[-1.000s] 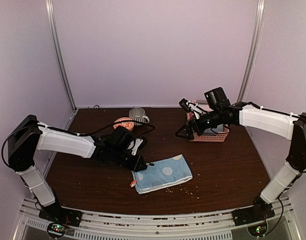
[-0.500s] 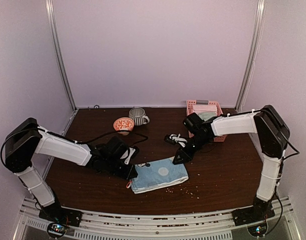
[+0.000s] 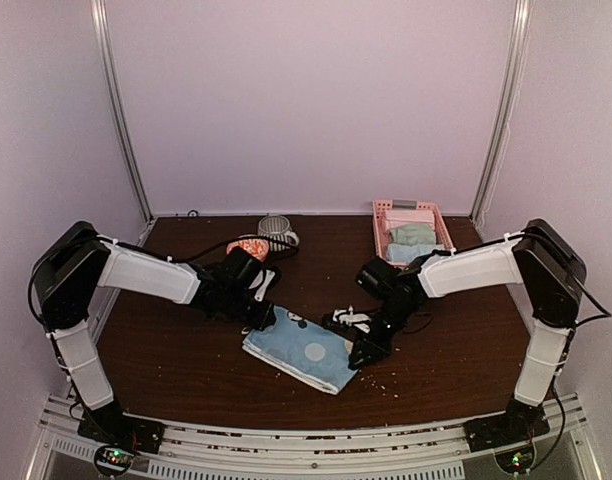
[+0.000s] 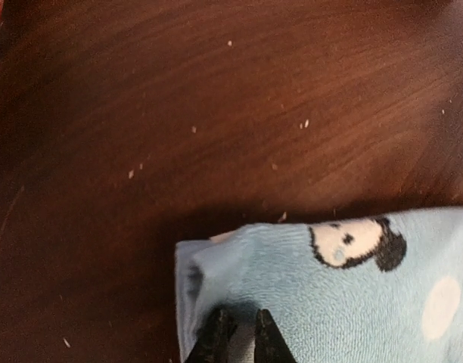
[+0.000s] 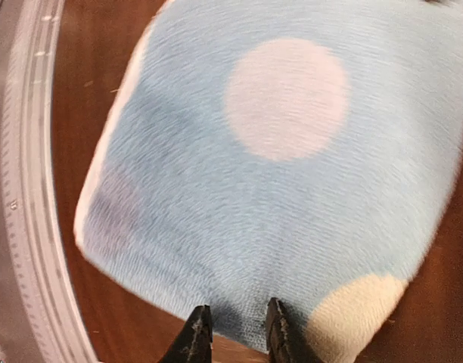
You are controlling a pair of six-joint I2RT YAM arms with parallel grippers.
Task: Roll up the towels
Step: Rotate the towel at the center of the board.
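The dotted blue towel is laid near the table's front edge, about midway along. Its far-left corner is clamped in the left gripper. Its right edge looks pinched by the right gripper too, though that view's blurry. Some other towels are kept in the pink basket, far-right corner.

Surface finishes as I see them from the console.
The dotted towel is soft, matt cloth with a short, brushed pile, and its pale dots carry the same nap. The table is dark wood-grain, smooth with a faint sheen and flecked with light crumbs. Far right, the basket is pink plastic lattice, slightly glossy. The arm shells are smooth white plastic, and the near rail is bare metal.
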